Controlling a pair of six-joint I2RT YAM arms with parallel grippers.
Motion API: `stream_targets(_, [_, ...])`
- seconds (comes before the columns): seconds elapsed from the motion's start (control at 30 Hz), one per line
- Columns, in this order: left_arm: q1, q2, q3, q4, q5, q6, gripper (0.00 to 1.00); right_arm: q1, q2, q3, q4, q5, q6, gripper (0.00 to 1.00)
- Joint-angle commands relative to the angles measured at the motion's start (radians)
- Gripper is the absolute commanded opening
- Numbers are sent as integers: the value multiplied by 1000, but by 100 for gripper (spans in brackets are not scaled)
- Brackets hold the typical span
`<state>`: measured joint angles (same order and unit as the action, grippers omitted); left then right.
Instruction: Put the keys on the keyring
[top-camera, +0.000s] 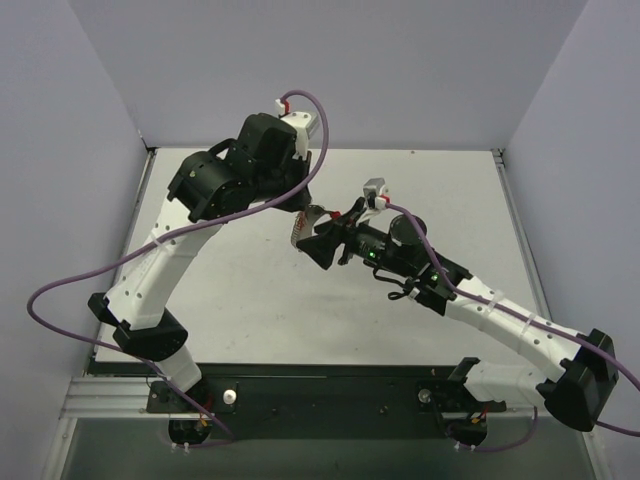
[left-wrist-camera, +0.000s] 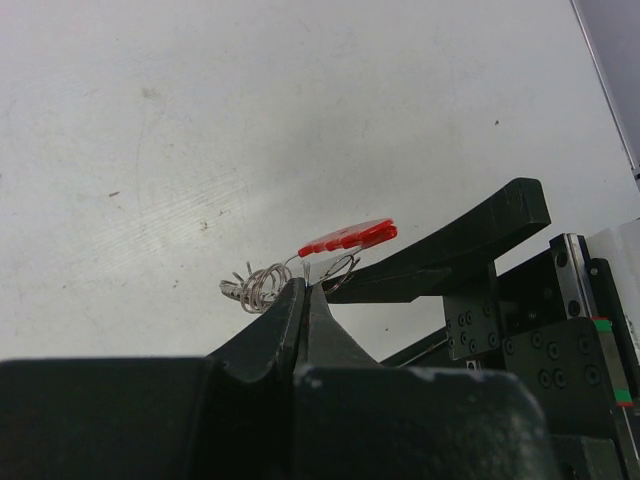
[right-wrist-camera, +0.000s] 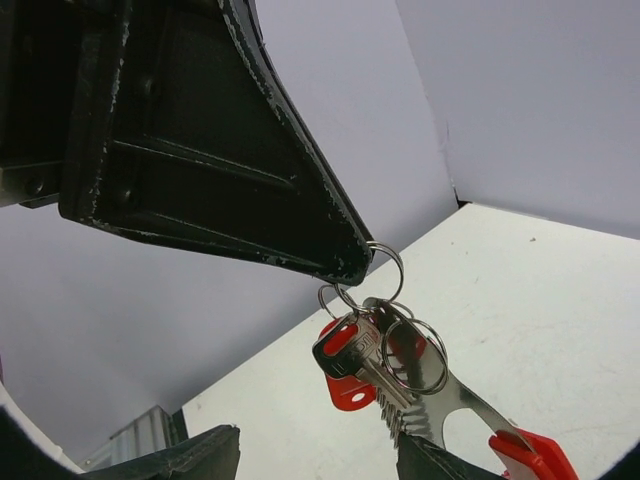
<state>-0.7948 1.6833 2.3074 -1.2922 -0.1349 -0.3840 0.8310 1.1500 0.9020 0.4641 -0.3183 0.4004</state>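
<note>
My left gripper (left-wrist-camera: 305, 288) is shut on a small silver ring, and the whole bunch hangs from it above the table. Under its fingers (right-wrist-camera: 300, 220) dangles a silver key (right-wrist-camera: 380, 365) with a red oblong tag (right-wrist-camera: 350, 392). Looped beside the key are the keyring's larger silver rings (right-wrist-camera: 415, 350) and a flat silver piece with a red end (right-wrist-camera: 520, 452). My right gripper (right-wrist-camera: 310, 445) stands open just below the bunch. One of its fingers lies by the key's teeth; the other is well off to the left. From above, the two grippers meet at the bunch (top-camera: 300, 230).
The white table (top-camera: 430, 190) is bounded by pale walls at the back and sides. My right arm's black finger (left-wrist-camera: 460, 240) crosses the left wrist view just behind the red tag (left-wrist-camera: 350, 236). Purple cables (top-camera: 300, 180) loop over both arms.
</note>
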Motion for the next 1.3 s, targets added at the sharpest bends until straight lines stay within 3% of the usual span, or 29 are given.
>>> stream_targets(0.0, [6, -33, 3, 74, 20, -12, 0, 5, -12, 61, 42, 34, -21, 62])
stream_targets(0.37, [6, -30, -6, 87, 35, -7, 0, 20, 30, 126, -13, 140, -44, 61])
stream_targets(0.67, [5, -34, -23, 103, 55, -4, 0, 33, 74, 163, -31, 185, -31, 52])
stream_targets(0.93, [5, -42, -40, 111, 63, 0, 0, 33, 73, 158, -25, 252, -3, 30])
stream_targets(0.97, [5, -46, -43, 116, 63, 0, 0, 33, 71, 155, -27, 255, -5, 22])
stream_targets(1.03, [6, -54, -60, 120, 61, 5, 0, 33, 62, 135, -9, 251, 2, 17])
stream_targets(1.07, [6, -57, -66, 126, 61, 5, 0, 33, 56, 121, 10, 245, 0, 6])
stream_targets(1.1, [6, -60, -69, 128, 57, 4, 0, 33, 50, 107, 37, 246, 0, 1])
stream_targets(1.27, [17, -76, -92, 136, 37, 5, 0, 33, 21, 68, 51, 251, 0, 0])
